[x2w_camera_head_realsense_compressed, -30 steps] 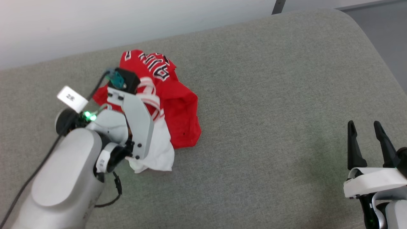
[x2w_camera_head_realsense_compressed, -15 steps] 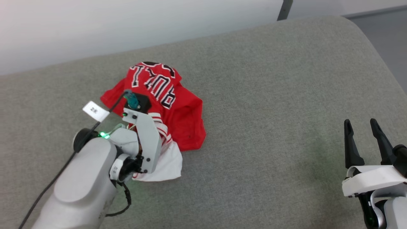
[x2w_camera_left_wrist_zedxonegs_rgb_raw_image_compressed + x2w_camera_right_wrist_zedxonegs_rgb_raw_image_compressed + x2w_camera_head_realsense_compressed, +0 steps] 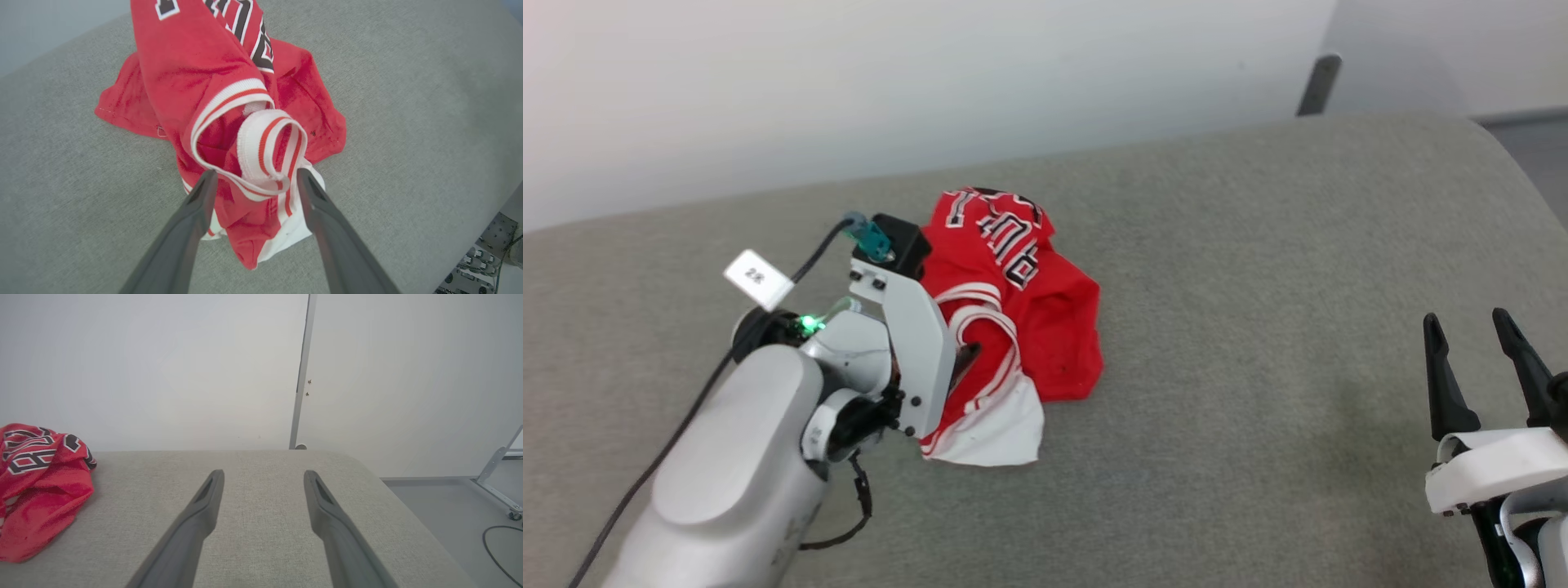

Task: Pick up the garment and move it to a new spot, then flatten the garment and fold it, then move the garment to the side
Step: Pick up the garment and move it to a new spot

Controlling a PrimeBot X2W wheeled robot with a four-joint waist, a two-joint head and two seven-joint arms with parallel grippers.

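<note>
Since half a second ago my head camera has swung, so the garment shows nearer the middle of its view than it did. It lies crumpled in a red heap on the grey cushion, with the lettered fold toward the wall and white cloth at the near edge. Its striped collar loop stands between the fingertips of my left gripper, whose jaws are spread wide and clamp nothing. My right gripper hovers well apart to the right, over the cushion, equally wide and empty.
</note>
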